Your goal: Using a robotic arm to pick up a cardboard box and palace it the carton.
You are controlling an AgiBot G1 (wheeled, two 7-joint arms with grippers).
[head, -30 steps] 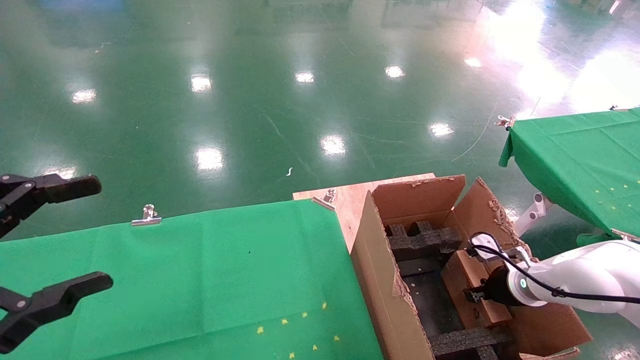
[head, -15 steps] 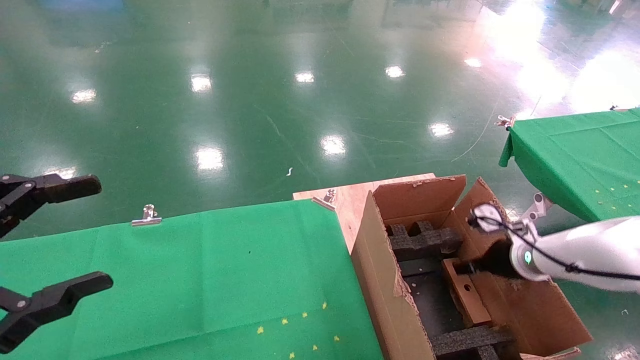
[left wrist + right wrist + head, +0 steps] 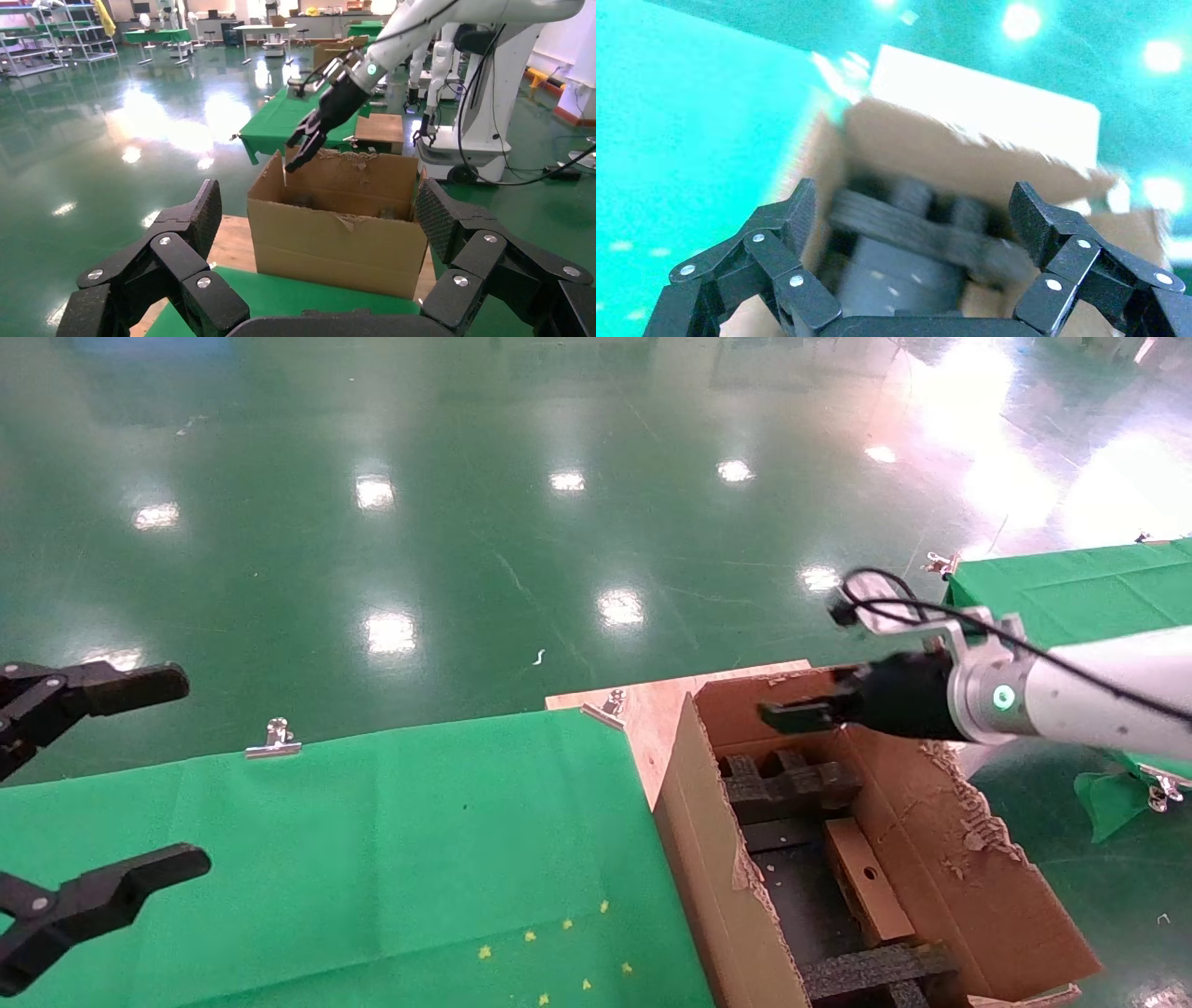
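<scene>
1. We see the carton (image 3: 941,859) standing open just beside the green-clothed table (image 3: 372,840), with black foam inserts (image 3: 787,784) inside and ragged flaps.
2. The cardboard box (image 3: 866,877) lies inside the carton between the foam pieces, its round hole facing up, well below and apart from the right gripper (image 3: 792,714).
3. The robotic arm (image 3: 1099,696) reaches in from the right, slanting steeply down, above the carton's far flap; its gripper is empty, and the right wrist view shows its fingers (image 3: 786,225) spread wide.
4. Our left gripper (image 3: 102,775) hangs parked over the table's left edge, fingers (image 3: 176,239) spread, holding nothing.
5. The right wrist view blurs the carton's interior (image 3: 919,239); we cannot make out the small box there.
</scene>
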